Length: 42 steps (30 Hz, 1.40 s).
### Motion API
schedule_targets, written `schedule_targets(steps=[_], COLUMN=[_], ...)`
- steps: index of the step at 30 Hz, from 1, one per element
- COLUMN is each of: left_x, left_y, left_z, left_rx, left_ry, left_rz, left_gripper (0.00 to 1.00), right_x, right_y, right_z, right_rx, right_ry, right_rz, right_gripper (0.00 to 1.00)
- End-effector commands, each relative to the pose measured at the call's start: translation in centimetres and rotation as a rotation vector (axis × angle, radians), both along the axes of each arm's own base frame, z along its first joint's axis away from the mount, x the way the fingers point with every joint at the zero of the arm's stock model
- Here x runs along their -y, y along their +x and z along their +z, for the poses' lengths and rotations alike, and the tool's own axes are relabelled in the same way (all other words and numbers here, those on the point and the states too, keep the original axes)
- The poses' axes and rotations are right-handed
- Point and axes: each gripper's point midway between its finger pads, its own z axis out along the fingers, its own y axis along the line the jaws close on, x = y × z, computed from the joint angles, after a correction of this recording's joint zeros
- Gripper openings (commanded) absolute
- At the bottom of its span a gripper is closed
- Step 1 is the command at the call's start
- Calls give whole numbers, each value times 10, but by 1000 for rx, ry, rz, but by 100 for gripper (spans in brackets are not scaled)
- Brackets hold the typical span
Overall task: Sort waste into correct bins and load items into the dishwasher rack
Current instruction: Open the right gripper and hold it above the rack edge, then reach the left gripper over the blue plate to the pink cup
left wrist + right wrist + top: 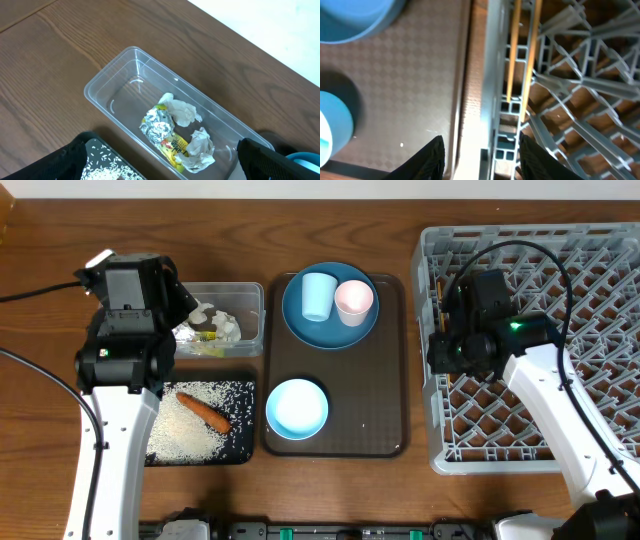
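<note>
Wide open, empty at left gripper [165, 162] over clear tub [106, 76] of crumpled paper [183, 113], crinkled wrapper [157, 125]. Half-parted, gripping nothing at right gripper [482, 155] beside thin chopsticks [511, 50] on lattice rack [580, 85].

overhead: left arm [120, 410] covers the left end of the clear tub [250, 292] and part of the black tray [240, 450]; dishwasher rack [600, 290] cut at right edge | left wrist: blue plate [306, 160] only a corner sliver; wrapper [172, 145] print too small to read | right wrist: blurred; chopsticks [513, 50] cut off at top
</note>
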Motion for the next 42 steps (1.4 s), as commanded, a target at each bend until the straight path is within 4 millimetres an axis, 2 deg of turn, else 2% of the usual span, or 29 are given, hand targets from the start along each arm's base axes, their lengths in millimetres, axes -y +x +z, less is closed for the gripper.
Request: schedule_targets(steps=[1, 4, 5, 6, 8, 9, 16, 35, 37, 42], left_x=[-4, -4, -4, -4, -4, -4, -4, -3, 5, 41], left_y=[0, 0, 0, 0, 0, 0, 0, 1, 4, 10], left_z=[8, 8, 8, 8, 8, 8, 8, 8, 6, -1], left_rx=[11, 11, 11, 11, 11, 11, 11, 16, 27, 22], left_ry=[20, 20, 20, 20, 20, 20, 20, 14, -39, -196], left_rz=[6, 6, 6, 6, 6, 6, 6, 6, -14, -167], left_gripper=[98, 98, 98, 98, 98, 98, 98, 98, 98, 98], right_x=[-11, -15, -16, -18, -24, -26, -32, -31, -31, -31], right_y=[0, 2, 2, 2, 2, 2, 5, 3, 3, 3], right_z=[7, 8, 8, 9, 11, 11, 14, 13, 13, 13], right_rx=[27, 40, 41, 42, 41, 43, 56, 49, 49, 49], right_ry=[35, 42, 49, 61, 94, 104, 137, 132, 132, 132], right_rz=[50, 59, 61, 65, 77, 81, 93, 90, 91, 90], right_gripper=[49, 50, 56, 65, 95, 99, 99, 99, 99, 99])
